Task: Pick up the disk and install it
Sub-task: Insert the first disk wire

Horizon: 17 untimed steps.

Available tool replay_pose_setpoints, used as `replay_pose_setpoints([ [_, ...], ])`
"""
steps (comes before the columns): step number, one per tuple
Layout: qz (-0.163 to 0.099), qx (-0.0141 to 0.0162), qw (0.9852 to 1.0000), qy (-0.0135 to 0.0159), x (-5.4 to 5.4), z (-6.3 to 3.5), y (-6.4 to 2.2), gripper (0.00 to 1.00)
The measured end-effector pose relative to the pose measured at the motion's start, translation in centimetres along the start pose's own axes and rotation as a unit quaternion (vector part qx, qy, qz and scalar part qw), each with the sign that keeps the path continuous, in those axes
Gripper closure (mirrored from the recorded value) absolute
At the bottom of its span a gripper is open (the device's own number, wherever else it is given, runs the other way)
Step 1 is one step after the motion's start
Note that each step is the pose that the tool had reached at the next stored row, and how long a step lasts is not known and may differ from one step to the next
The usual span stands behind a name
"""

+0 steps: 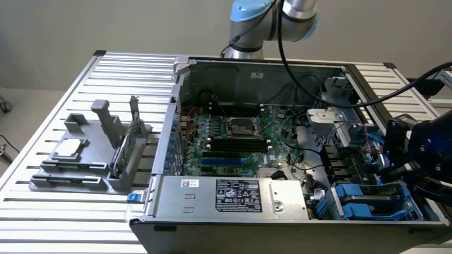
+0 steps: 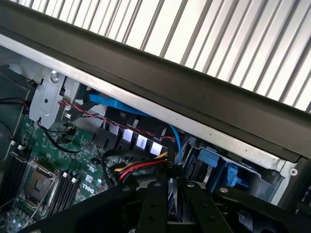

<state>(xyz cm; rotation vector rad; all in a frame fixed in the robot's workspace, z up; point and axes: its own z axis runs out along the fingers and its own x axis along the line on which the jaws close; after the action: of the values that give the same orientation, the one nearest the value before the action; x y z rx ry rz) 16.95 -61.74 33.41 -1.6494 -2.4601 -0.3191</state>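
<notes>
The arm (image 1: pixel 276 21) is cut off by the exterior view's top edge. The gripper (image 2: pixel 172 213) is cropped by the wrist view's edge, its fingertips in view. The disk (image 1: pixel 371 203) lies partly hidden behind the case wall (image 1: pixel 282 233)

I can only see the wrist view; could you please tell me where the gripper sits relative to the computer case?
Observer: The gripper hangs over the open case's end at the exterior view's right, above the blue drive carriers.
Operator: Thank you. Is anything lying outside the case?
Observer: Yes, a grey fixture on the slatted table, at the exterior view's left, holds a small silver chip and an upright green card.
</notes>
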Motion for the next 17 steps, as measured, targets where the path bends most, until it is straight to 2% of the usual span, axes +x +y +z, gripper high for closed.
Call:
replay_pose_setpoints([
  [2, 0.001, 0.0007, 1.0, 0.0009, 0.0, -0.06, -0.13, 0.83],
  [6, 0.004, 0.0055, 1.0, 0.0055, -0.08, -0.33, -0.35, 0.83],
  [12, 0.014, 0.016, 0.9997, 0.0102, -0.18, -0.49, -0.48, 0.83],
  [17, 0.028, 0.0233, 0.9992, 0.0137, -0.19, -0.49, -0.48, 0.83],
])
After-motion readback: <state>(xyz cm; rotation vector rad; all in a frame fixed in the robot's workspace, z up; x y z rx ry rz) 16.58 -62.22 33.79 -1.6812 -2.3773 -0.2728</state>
